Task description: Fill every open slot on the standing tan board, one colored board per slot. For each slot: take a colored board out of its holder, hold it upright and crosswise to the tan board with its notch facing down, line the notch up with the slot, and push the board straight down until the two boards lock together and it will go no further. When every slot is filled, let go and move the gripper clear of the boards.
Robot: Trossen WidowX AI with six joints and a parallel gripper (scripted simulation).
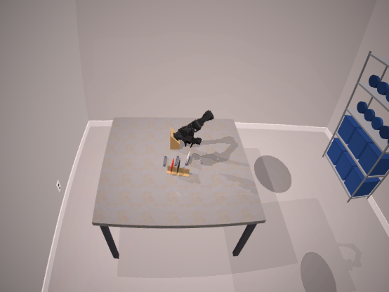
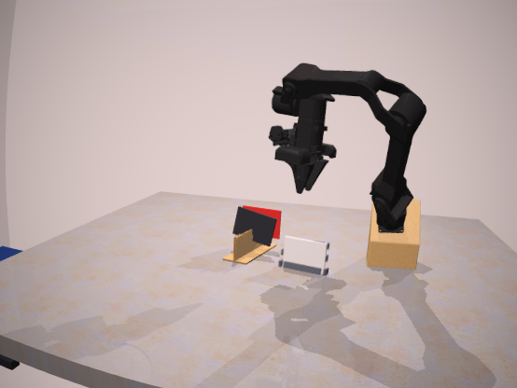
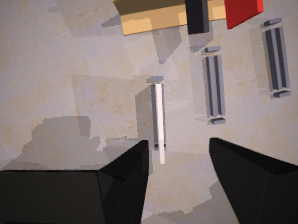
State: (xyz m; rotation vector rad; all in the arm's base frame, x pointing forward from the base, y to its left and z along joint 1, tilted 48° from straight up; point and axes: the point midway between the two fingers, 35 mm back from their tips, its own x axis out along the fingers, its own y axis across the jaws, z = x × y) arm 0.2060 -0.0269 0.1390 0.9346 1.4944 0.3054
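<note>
My gripper (image 1: 189,146) (image 2: 304,190) (image 3: 178,145) is open and empty, high above the white board (image 1: 188,156) (image 2: 305,253) (image 3: 160,115), which stands upright in its holder. The standing tan board (image 1: 185,172) (image 2: 242,244) (image 3: 150,24) bears two boards crosswise. The red board (image 1: 172,166) (image 2: 275,214) (image 3: 242,11) looks about level in the exterior view. The black board (image 1: 178,166) (image 2: 254,226) (image 3: 196,15) is tilted there, its end nearer the arm's base lower. The tan board's slots are hidden or too small to make out.
Two empty grey holders show in the wrist view, the middle holder (image 3: 213,90) and the right holder (image 3: 277,60). The arm's base stands on a tan block (image 1: 174,143) (image 2: 392,254) behind the holders. The black and red boards stand close together.
</note>
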